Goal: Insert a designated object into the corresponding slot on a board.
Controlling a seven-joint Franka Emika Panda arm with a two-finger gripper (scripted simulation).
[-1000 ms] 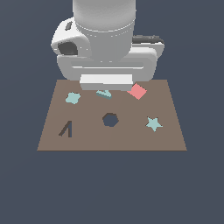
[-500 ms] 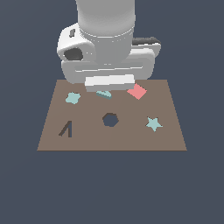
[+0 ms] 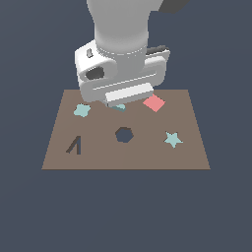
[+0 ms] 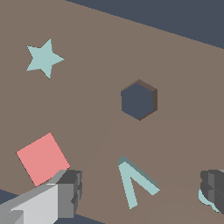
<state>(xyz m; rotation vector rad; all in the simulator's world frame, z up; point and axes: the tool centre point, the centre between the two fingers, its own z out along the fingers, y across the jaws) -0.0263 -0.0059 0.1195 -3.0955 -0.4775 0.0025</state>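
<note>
The teal inverted-V block (image 4: 133, 181) lies flat on the brown board (image 3: 157, 157), near its far edge. In the exterior view only a bit of the block (image 3: 118, 107) shows under the hand. My gripper (image 4: 142, 188) is open, just above the board, with one finger (image 4: 70, 192) on each side of the block and not touching it. In the exterior view the gripper (image 3: 118, 101) is mostly hidden by the hand. The inverted-V slot (image 3: 74, 145) is at the board's near corner on the exterior view's left, out of the wrist view.
A hexagonal hole (image 3: 124, 134) sits mid-board. A red square (image 3: 154, 103) lies close beside the gripper. A teal star (image 3: 172, 140) lies toward the exterior view's right. A lobed teal piece (image 3: 81, 110) lies at the exterior view's far left, partly behind one finger in the wrist view.
The hand has come down toward the board over the V block and now covers most of it in the exterior view. The pieces have not moved.
</note>
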